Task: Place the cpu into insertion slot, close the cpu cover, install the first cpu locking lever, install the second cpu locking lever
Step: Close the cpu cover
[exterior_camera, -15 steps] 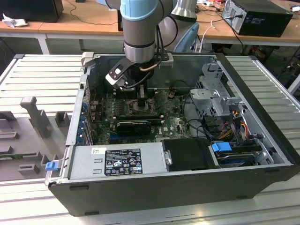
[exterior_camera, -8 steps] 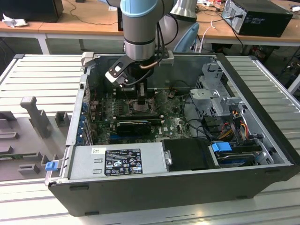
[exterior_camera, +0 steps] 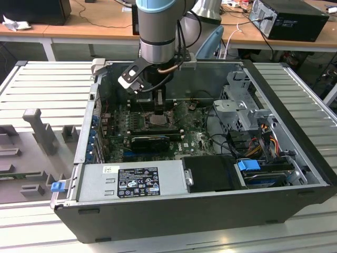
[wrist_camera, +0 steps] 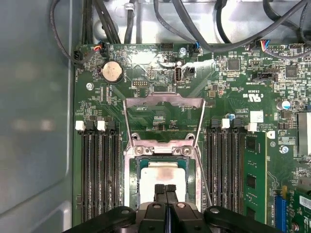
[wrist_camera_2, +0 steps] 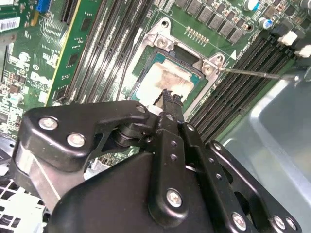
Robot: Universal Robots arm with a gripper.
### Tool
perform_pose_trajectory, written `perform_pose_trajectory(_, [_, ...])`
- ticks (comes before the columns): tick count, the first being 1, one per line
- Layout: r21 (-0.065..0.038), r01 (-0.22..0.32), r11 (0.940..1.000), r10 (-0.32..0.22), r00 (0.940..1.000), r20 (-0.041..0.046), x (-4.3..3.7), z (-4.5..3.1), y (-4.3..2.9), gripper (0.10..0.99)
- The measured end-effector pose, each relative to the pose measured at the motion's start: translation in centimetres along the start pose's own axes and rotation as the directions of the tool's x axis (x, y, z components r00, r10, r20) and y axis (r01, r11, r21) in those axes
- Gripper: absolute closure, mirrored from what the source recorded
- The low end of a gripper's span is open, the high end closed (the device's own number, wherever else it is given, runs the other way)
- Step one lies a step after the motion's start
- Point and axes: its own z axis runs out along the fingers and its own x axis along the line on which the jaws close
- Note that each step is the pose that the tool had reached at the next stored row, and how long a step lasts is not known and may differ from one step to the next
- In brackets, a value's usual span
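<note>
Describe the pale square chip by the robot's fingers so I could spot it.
Inside the black computer case, find the green circuit board. Between its long black memory slots sits a silver-rimmed square socket; the chip lying in it is flat, pale beige-silver, unlike nearby dark chips.

Beige cpu (wrist_camera: 163, 175) flat in insertion slot (wrist_camera: 130, 183); cpu cover (wrist_camera: 163, 101) flipped open.

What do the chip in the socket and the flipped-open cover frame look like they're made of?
The chip: probably a metal top plate, pale silvery-beige, matte, with smudged patches. The cover frame: apparently thin stamped sheet metal, bare grey with a dull sheen; green circuit board shows through its cut-out centre.
</note>
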Motion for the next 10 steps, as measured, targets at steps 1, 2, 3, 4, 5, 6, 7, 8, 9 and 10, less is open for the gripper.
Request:
perform_pose_trajectory(1, [0.013, 0.000, 0.9999, 0.000, 1.0000, -0.0012, -0.04, 0.01, 0.51, 0.980])
perform_pose_trajectory(2, [0.017, 0.000, 0.9999, 0.000, 1.0000, -0.0016, -0.04, 0.03, 0.70, 0.980])
perform_pose_trajectory(3, [0.019, 0.000, 0.9998, 0.000, 1.0000, -0.0018, -0.05, 0.03, 0.87, 0.980])
perform_pose_trajectory(4, [0.021, 0.000, 0.9998, 0.000, 1.0000, -0.0044, -0.10, 0.03, 1.00, 0.980])
perform_pose_trajectory(5, [0.025, -0.001, 0.9997, 0.001, 1.0000, -0.0077, -0.12, 0.03, 1.04, 0.980])
perform_pose_trajectory(6, [0.026, -0.001, 0.9997, 0.001, 1.0000, -0.0092, -0.12, -0.04, 1.04, 0.980])
perform_pose_trajectory(7, [0.027, -0.001, 0.9996, 0.001, 0.9999, -0.0112, -0.11, -0.53, 1.05, 0.980])
perform_pose_trajectory(8, [0.027, -0.001, 0.9996, 0.001, 0.9999, -0.0115, -0.09, -1.31, 1.09, 0.980])
perform_pose_trajectory(9, [0.027, -0.001, 0.9996, 0.001, 0.9999, -0.0117, -0.07, -2.31, 1.13, 0.980])
perform_pose_trajectory(10, [0.027, -0.001, 0.9996, 0.001, 0.9999, -0.0115, -0.05, -2.98, 1.16, 0.980])
